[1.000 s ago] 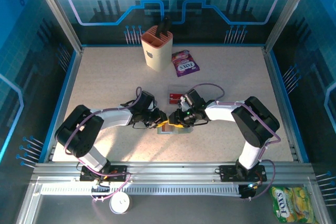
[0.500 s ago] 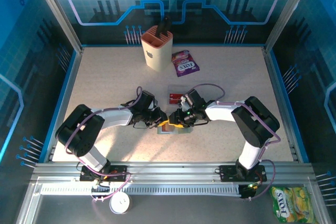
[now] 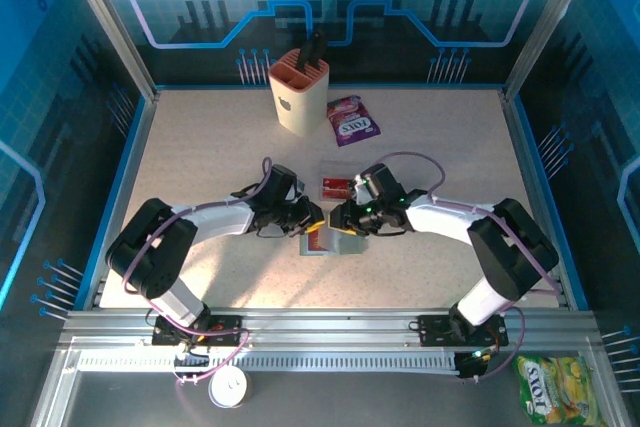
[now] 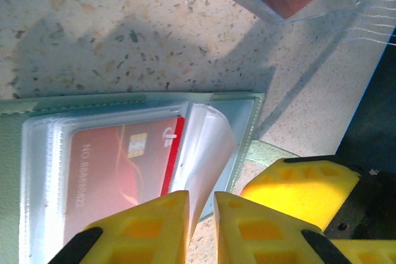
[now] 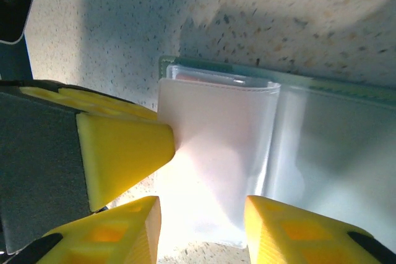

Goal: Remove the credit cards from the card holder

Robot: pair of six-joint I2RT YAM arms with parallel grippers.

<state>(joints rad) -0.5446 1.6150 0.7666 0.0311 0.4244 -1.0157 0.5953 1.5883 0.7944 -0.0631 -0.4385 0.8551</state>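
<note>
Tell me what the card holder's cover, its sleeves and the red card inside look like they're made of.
Card holder cover: grey-green and matte, likely soft vinyl or faux leather; no shine on it.
Sleeves: thin, clear, flexible plastic; glossy, and one is curling up.
Red card: probably stiff glossy plastic; it lies flat, with a printed number and a chip.

I read table (image 3: pixel 200 147) top as speckled stone-look laminate, matt, faintly grainy. Card holder (image 4: pixel 11 171) cover: grey-green, cloth-like, matt. Sleeves (image 4: pixel 210 137): thin clear plastic, glossy, soft, wrinkled at the curl. Red card (image 4: pixel 117 171) inside: smooth plastic, slight sheen through the film. Left gripper (image 4: pixel 201 197) fingers (image 4: pixel 148 224): yellow moulded plastic, matt. Rails (image 3: pixel 300 332): brushed metal, dull shine. Candy packet (image 3: pixel 353 122): glossy foil, I'd say.
</note>
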